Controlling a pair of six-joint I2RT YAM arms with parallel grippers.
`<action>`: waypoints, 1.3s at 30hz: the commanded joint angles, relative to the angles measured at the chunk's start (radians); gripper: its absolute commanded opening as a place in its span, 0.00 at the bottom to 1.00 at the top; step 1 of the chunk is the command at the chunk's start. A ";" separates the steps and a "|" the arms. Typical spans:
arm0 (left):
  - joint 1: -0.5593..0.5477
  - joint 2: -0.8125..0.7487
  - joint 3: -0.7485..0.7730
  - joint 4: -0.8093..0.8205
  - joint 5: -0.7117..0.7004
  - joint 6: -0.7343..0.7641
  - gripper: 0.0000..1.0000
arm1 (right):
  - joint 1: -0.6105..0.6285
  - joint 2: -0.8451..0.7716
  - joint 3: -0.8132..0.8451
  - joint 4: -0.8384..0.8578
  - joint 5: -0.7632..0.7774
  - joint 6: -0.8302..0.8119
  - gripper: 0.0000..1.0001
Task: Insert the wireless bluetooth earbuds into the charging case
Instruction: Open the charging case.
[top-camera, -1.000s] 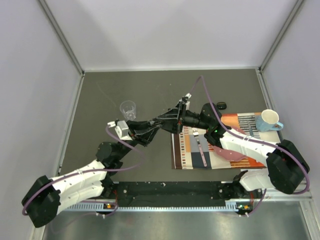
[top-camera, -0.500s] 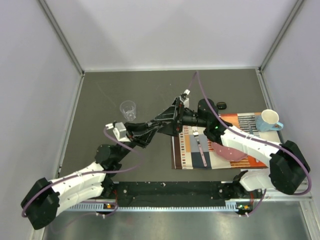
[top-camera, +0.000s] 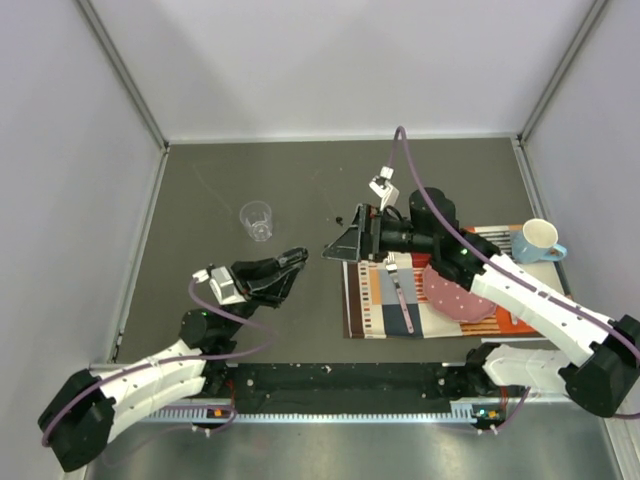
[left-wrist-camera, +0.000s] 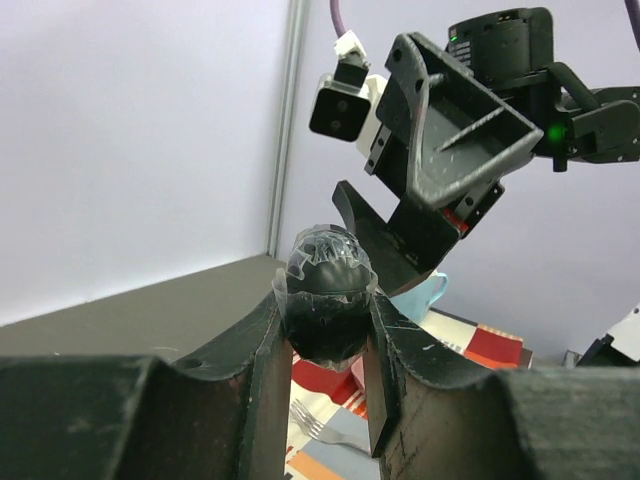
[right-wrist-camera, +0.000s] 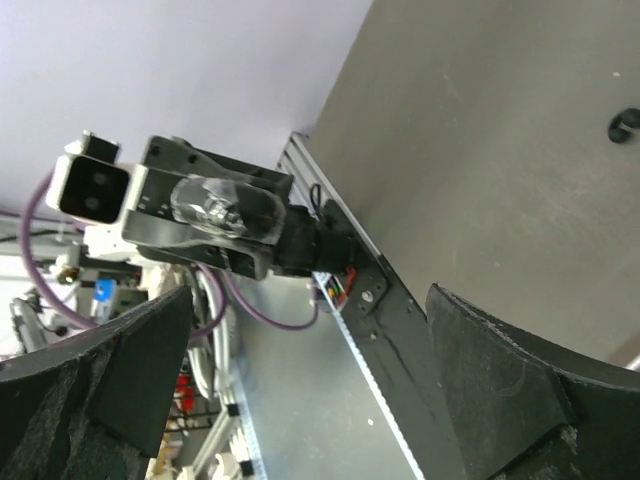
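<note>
My left gripper is shut on a rounded black case with a clear, crinkled cover, which looks like the charging case. It is held up off the table, left of the mat. My right gripper hangs a short way to its right, open and holding nothing, with its jaws facing the case. In the right wrist view the wide fingers frame the left gripper. A tiny black piece lies on the grey table, possibly an earbud. I cannot see inside the case.
A clear plastic cup stands left of centre. A striped mat on the right carries a fork and a pink plate. A white and blue mug sits at its far corner. A small black oval lies behind the mat.
The two grippers were together over the mat's left edge and have parted. The right gripper opened wide and backed off to the right. The left drew back near-left, still gripping the case.
</note>
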 joint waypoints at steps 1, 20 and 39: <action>0.001 0.017 0.008 0.073 0.057 0.023 0.00 | 0.024 0.005 0.044 -0.106 0.007 -0.124 0.98; 0.001 0.085 0.091 0.016 0.187 0.033 0.00 | 0.051 0.090 0.048 -0.002 -0.041 0.006 0.97; 0.001 0.019 0.094 -0.121 0.273 0.065 0.00 | 0.034 0.154 -0.001 0.280 -0.170 0.256 0.97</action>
